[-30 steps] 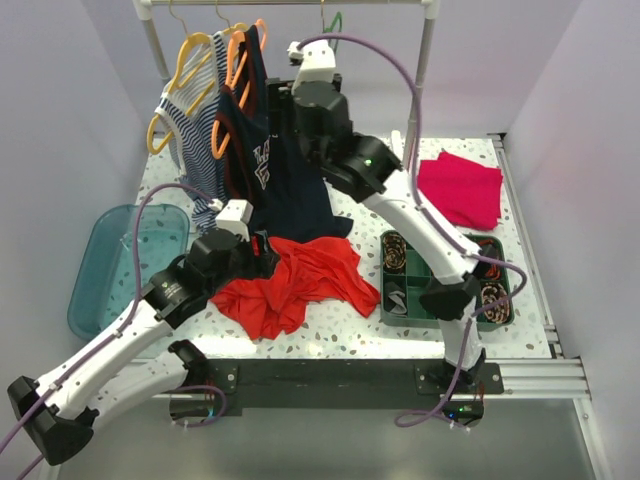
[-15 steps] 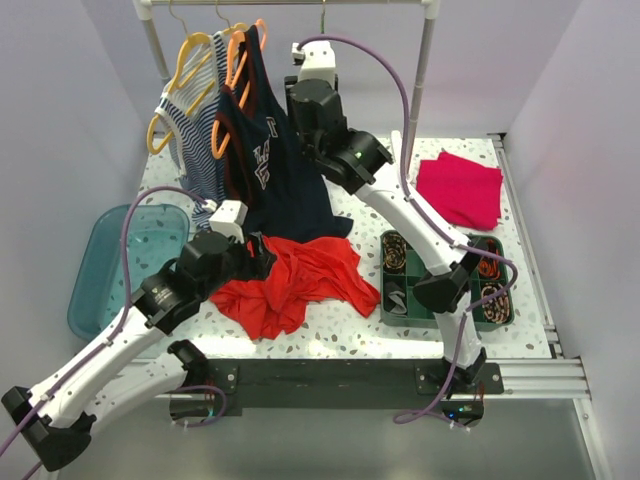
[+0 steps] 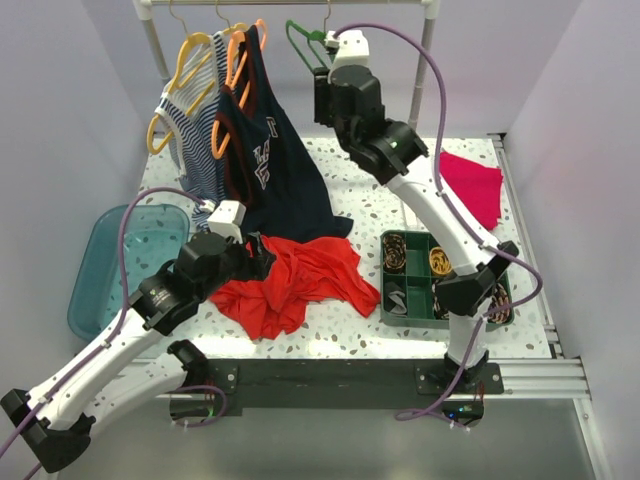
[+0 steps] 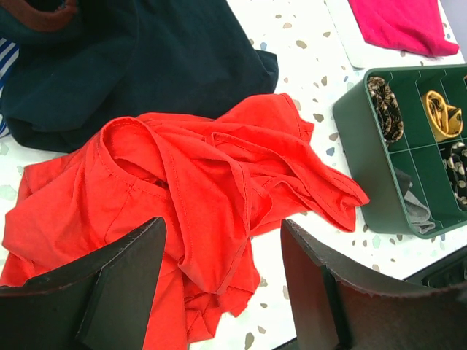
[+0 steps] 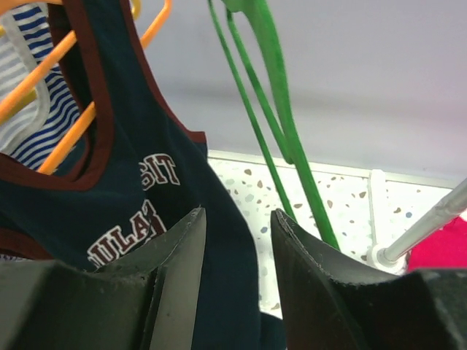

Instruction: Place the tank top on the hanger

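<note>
The left claw (image 4: 222, 226) is spread wide, its two dark fingers (image 4: 124, 284) well apart and holding nothing, and it hovers low over the near part of the tank top (image 4: 182, 175). That red-orange top lies crumpled on the speckled table (image 3: 360, 210), toward the front edge and just ahead of the left arm. Its far side touches the hem of the navy top (image 3: 280, 180) that trails down from the rail (image 3: 290, 3), and its right corner stops a little short of the green tray (image 3: 405, 315) of small odds and ends. A teal tub (image 3: 120, 260) sits off to the left of the arm. Up high at the back, the right claw (image 5: 237, 215) stands a little parted, with navy cloth and a strip of table showing through the narrow gap and nothing pinched in it. The hanger (image 5: 281, 109) is right there: its thin green bars slant down to the top edge of one finger, though I cannot tell whether they touch. From above, it hooks over the rail and tilts to the left, just beside the navy top on its orange hangers (image 3: 240, 55). Further left hang a striped top (image 3: 195, 140) and a yellow hanger (image 3: 185, 65). A pink cloth (image 3: 470, 185) lies on the right side of the table.
</note>
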{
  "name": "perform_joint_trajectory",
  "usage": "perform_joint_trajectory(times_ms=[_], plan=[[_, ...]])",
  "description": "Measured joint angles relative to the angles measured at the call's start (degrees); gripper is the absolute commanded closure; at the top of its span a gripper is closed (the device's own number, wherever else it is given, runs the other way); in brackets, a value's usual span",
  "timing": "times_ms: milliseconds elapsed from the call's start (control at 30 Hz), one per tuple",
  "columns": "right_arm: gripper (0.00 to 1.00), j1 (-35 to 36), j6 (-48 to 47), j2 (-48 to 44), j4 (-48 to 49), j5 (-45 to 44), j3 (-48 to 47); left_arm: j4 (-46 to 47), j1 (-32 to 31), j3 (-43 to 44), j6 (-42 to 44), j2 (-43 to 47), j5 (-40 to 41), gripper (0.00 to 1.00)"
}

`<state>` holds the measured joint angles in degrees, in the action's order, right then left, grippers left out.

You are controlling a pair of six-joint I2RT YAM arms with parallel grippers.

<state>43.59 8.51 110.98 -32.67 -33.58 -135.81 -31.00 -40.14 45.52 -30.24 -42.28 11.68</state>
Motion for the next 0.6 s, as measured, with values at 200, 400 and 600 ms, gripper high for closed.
perform_joint_trajectory(times_ms=[200,400,600], plan=[[0.46,-1.60,-1.99,-3.50,1.05,4.39,2.40,-0.02,0.00,-0.44,0.00,-0.04,-0.07,0.31],[0.41,-1.70,-6.08,-6.97,2.60,7.13,4.11,0.07,0.00,-0.44,0.02,-0.13,-0.39,0.30],[0.27,-7.78,-9.68,-7.32,3.13,16.04,4.20,0.07,0.00,-0.44,0.07,-0.13,-0.61,0.30]])
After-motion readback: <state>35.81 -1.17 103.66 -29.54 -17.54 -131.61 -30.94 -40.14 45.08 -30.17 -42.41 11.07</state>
